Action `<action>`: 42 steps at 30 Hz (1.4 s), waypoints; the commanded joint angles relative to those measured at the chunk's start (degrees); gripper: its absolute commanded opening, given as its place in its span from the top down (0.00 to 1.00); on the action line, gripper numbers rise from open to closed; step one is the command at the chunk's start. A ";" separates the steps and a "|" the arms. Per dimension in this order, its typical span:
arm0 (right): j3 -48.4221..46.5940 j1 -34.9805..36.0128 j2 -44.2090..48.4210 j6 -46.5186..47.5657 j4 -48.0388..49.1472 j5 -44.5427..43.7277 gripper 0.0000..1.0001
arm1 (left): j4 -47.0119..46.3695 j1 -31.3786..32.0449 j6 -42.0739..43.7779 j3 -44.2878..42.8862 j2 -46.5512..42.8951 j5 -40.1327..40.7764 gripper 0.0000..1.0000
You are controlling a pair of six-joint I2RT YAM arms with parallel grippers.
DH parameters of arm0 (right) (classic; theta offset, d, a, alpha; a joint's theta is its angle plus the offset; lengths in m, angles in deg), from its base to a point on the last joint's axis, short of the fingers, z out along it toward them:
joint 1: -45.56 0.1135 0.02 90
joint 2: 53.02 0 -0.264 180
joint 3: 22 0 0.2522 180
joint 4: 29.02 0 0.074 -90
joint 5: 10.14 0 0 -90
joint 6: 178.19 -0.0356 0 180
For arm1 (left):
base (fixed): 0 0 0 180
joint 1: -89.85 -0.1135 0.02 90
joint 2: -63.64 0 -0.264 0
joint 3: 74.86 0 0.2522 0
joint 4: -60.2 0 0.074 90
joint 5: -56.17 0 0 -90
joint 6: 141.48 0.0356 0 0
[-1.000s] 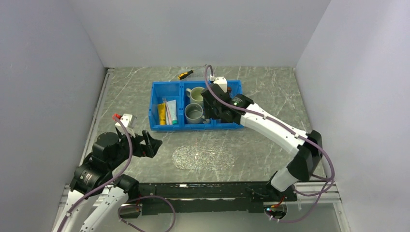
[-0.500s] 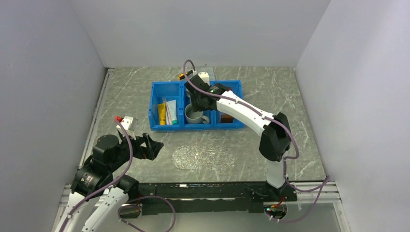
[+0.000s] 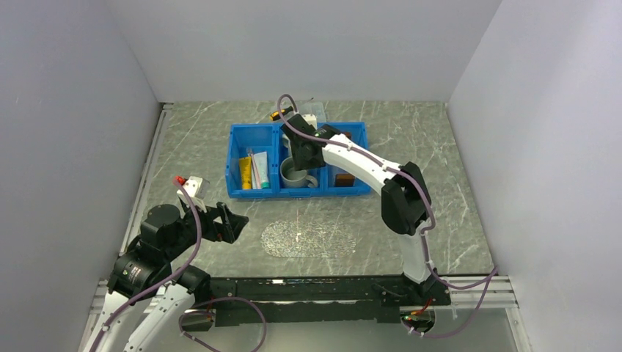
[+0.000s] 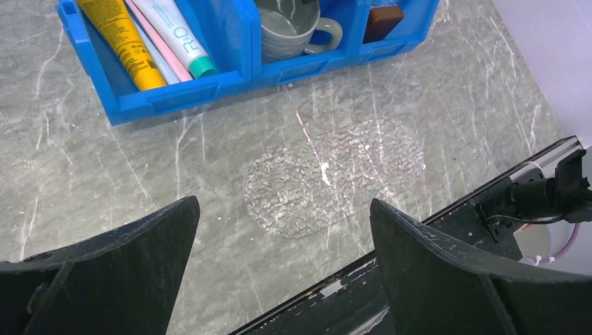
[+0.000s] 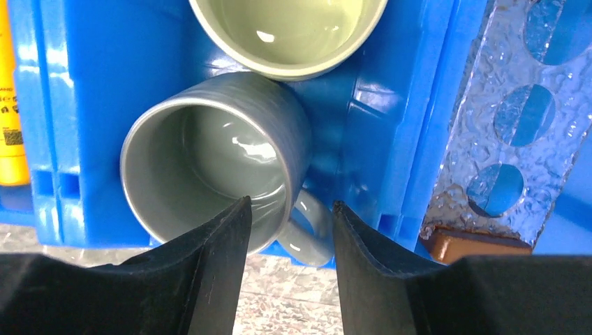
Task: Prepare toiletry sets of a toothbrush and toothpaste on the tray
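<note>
Currently: right gripper (image 5: 290, 206) over the middle compartment of the blue bin (image 3: 233, 165); no task item is held.

Left compartment holds a yellow tube (image 4: 119, 35), the toothbrush (image 4: 159, 40) and the toothpaste (image 4: 174, 28), side by side. The middle holds a grey mug (image 5: 209, 174) in front and a green mug (image 5: 290, 28) behind it, touching. The right holds the tray (image 5: 502, 132), leaning on end with one brown handle (image 5: 464, 241) low. Right gripper is spread, straddling the grey mug's rim beside its handle. The tray is one divider to one side of it, the toothpaste and toothbrush one compartment to the other. Left gripper (image 4: 283, 204) is spread wide and empty above the surface (image 4: 91, 174), near a clear oval mat (image 4: 335, 174) and well apart from the bin.
</note>
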 commanded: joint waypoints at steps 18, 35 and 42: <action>-8.55 -1.64 -8.22 1.85 -0.79 2.53 0.67 | -2.50 0.11 0.86 0.10 0.93 -0.44 0.01; -13.46 -1.72 -9.73 2.35 -4.99 1.85 1.00 | -2.46 0.14 0.86 0.10 0.71 -0.51 0.01; -16.59 -1.71 -8.25 2.65 -7.08 1.18 1.00 | -2.50 0.14 0.86 0.10 0.44 -0.32 0.01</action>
